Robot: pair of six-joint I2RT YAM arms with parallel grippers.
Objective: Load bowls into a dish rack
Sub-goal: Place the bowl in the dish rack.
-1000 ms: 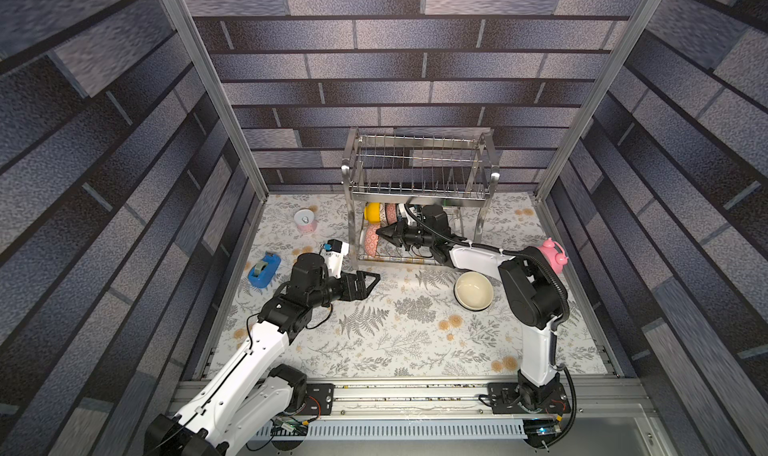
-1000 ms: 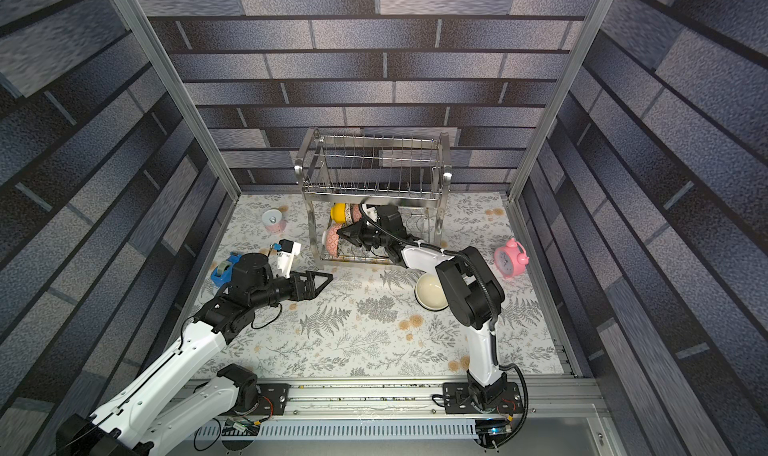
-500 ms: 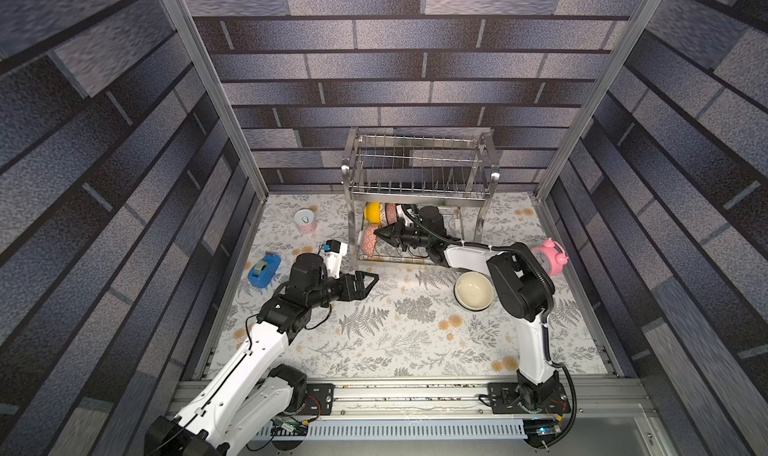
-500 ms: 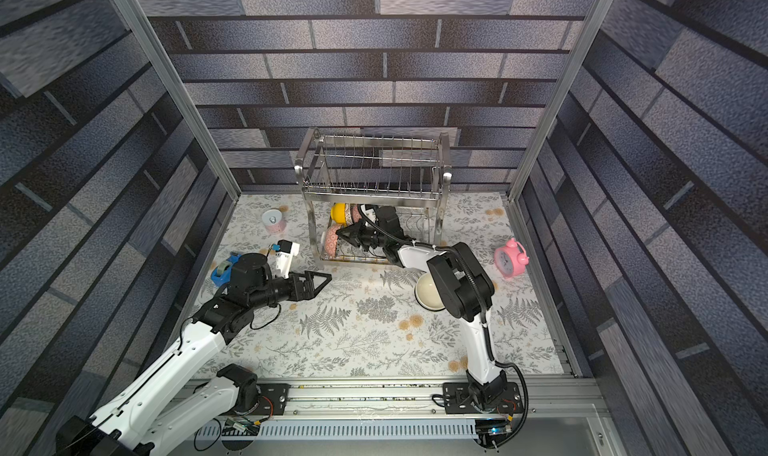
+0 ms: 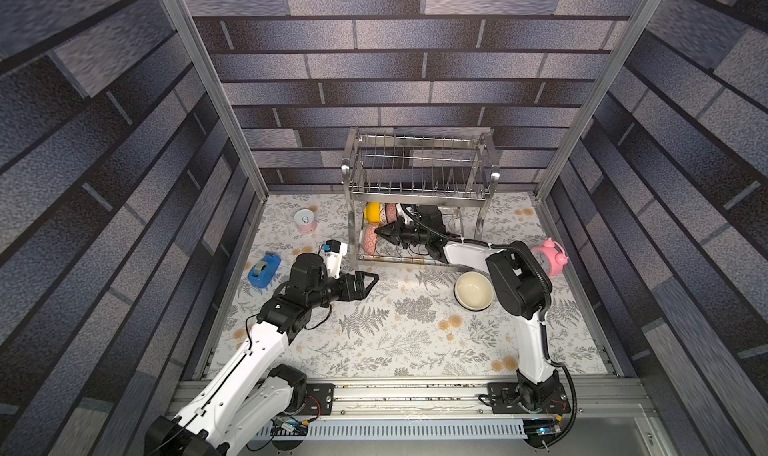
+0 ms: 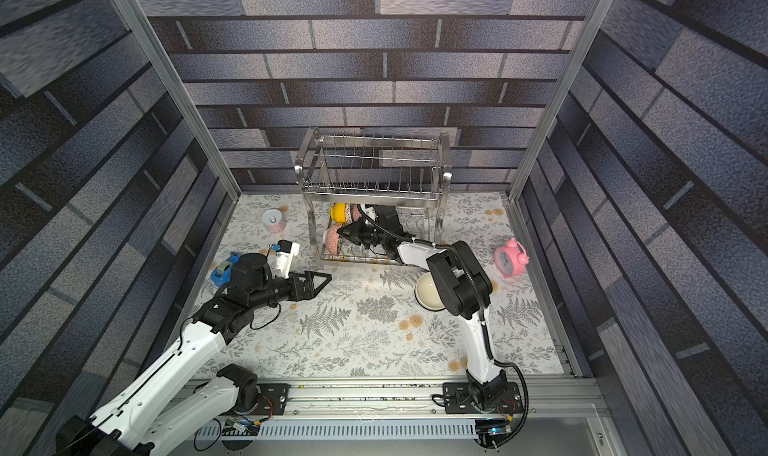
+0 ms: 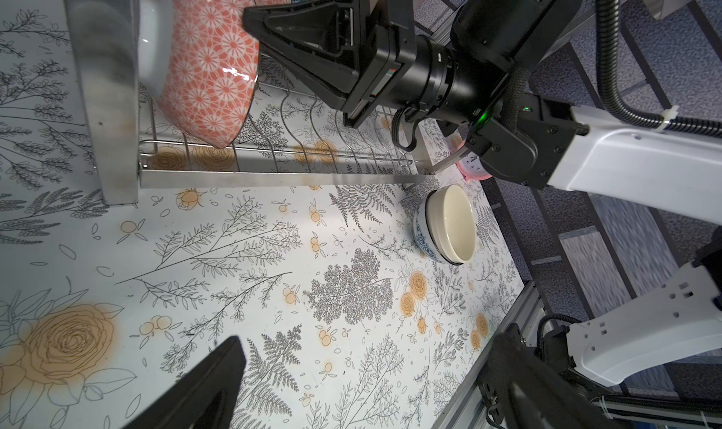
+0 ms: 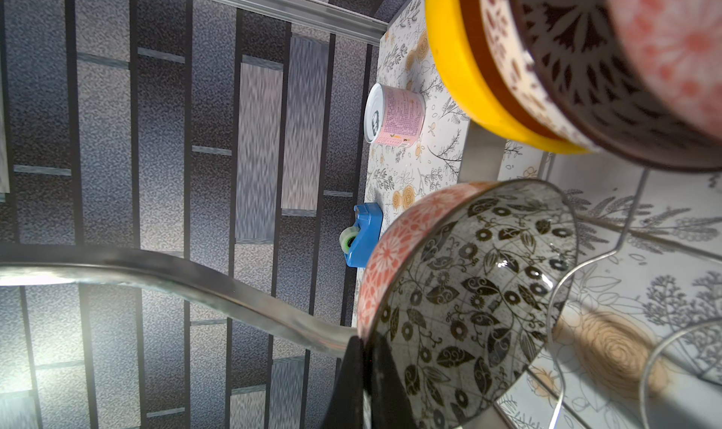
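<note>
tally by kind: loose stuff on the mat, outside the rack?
Bowls: 2 showing, cream bowl nested in blue-and-white bowl
Can: 1
Tape dispenser: 1
Alarm clock: 1
Total: 5

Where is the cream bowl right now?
In both top views the cream bowl sits on the table in front of the rack's right end, beside the right arm; the left wrist view shows it nested in a blue-patterned bowl.
</note>
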